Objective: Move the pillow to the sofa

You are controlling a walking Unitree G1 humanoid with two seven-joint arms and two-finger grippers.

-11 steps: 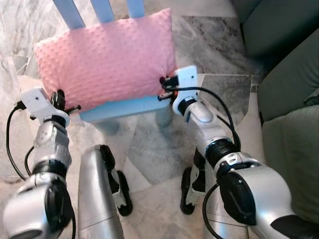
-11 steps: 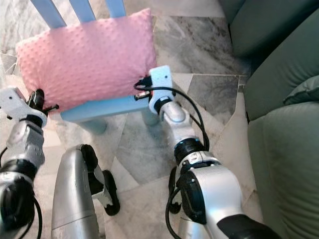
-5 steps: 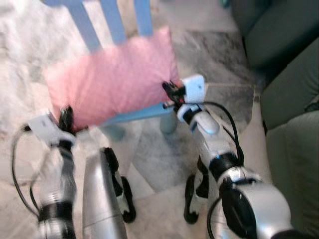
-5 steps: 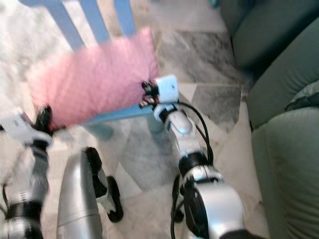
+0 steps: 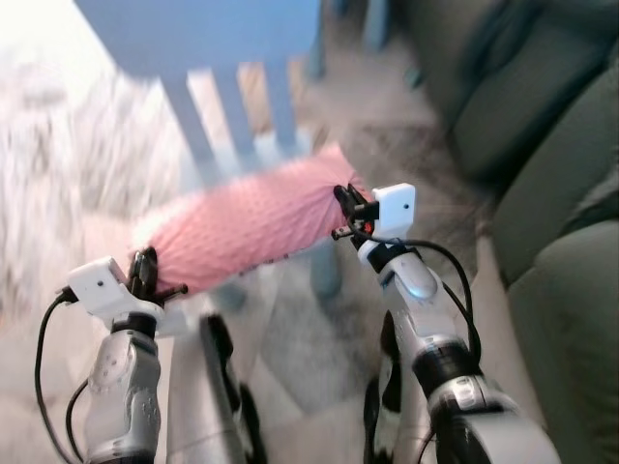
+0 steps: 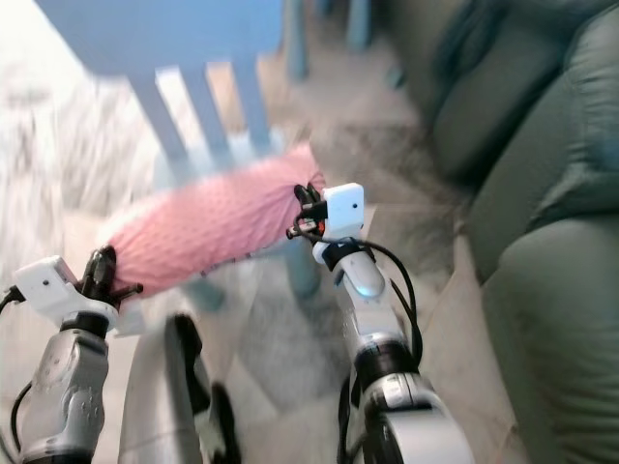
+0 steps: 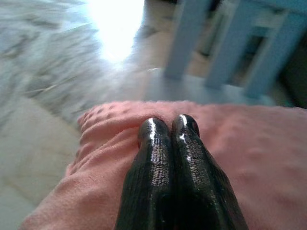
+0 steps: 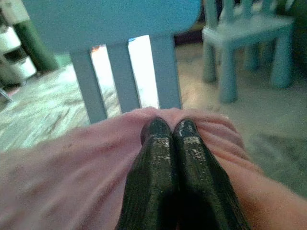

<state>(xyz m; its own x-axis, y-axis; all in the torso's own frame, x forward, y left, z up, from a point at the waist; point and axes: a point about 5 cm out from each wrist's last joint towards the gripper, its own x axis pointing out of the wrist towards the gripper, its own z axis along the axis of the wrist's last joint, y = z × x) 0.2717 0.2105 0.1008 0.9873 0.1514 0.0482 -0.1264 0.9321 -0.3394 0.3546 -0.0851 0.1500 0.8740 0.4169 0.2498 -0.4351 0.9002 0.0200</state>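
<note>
1. Pink dotted pillow (image 5: 247, 224) stretched sideways between the robot's two grippers, just in front of a light blue slatted chair (image 5: 222, 58); whether it rests on the chair seat or hangs clear of it is blurred.
2. Left gripper (image 5: 145, 275) clamps the pillow end farther from the sofa; in the left wrist view its two black fingers (image 7: 153, 143) are pressed together with pink fabric bunched around them.
3. Right gripper (image 5: 346, 205) pinches the pillow end nearer the sofa, fingers (image 8: 156, 139) likewise closed tight on the gathered cloth.
4. Dark green sofa (image 6: 542, 242) stands beside the chair, on the robot's right, apart from the pillow.
5. Second small blue chair (image 8: 247, 36) stands beyond the slatted chair, seen in the right wrist view.
6. Grey marble floor (image 5: 309, 338) lies under the chair; the head views are blurred.
</note>
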